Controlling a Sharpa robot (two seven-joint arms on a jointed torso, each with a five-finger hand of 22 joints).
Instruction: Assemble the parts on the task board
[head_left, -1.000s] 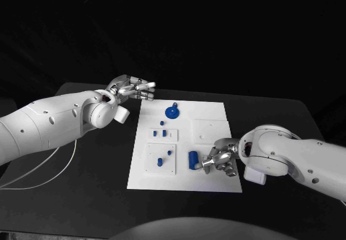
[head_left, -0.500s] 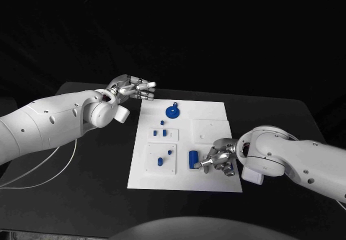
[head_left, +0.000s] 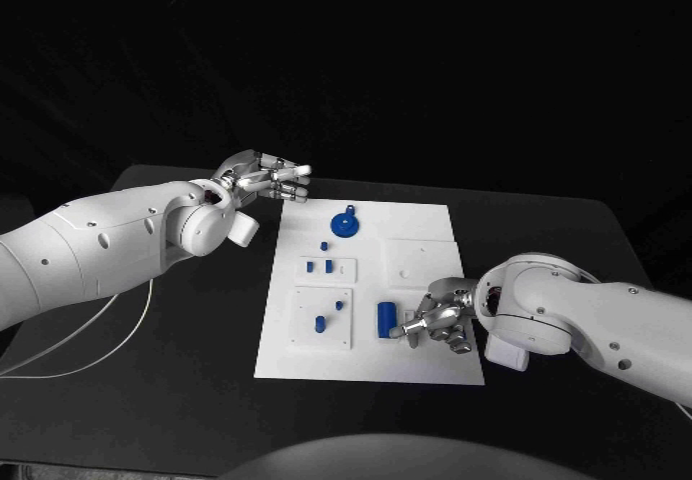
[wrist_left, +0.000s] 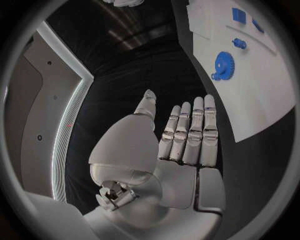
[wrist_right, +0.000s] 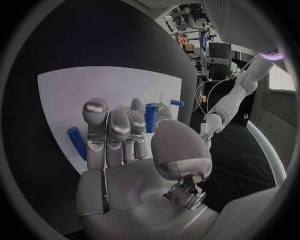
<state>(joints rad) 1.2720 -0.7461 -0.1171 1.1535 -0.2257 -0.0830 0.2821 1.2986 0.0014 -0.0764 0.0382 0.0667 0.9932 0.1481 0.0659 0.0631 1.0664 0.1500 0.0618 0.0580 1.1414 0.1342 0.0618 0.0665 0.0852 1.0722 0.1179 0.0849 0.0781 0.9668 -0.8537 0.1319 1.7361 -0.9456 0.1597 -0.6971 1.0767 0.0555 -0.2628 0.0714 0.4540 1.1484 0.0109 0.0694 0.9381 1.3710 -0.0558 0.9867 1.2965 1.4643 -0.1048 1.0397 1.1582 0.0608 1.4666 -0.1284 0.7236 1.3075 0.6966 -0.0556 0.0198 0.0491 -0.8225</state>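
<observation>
The white task board (head_left: 433, 222) lies mid-table. A blue cylinder (head_left: 387, 318) lies near its front. My right hand (head_left: 437, 322) sits just right of it with fingers curled. In the right wrist view the cylinder (wrist_right: 150, 116) shows between the thumb and a finger of that hand (wrist_right: 125, 145); whether they grip it is unclear. A blue gear (head_left: 343, 222) lies at the far end of the board. My left hand (head_left: 267, 178) hovers over the board's far left corner. Its fingers (wrist_left: 187, 135) are straight and hold nothing, with the gear (wrist_left: 222, 64) beyond them.
Small blue pegs (head_left: 320, 323) stand in a square plate at the board's front left, and two more pieces (head_left: 322, 266) sit in a smaller plate behind it. Another blue piece (wrist_right: 76, 141) lies on the board beside my right hand. A white cable (head_left: 87, 345) runs across the table's left side.
My right hand has barely moved beside the blue cylinder. The left hand and the parts on the board have not moved.
</observation>
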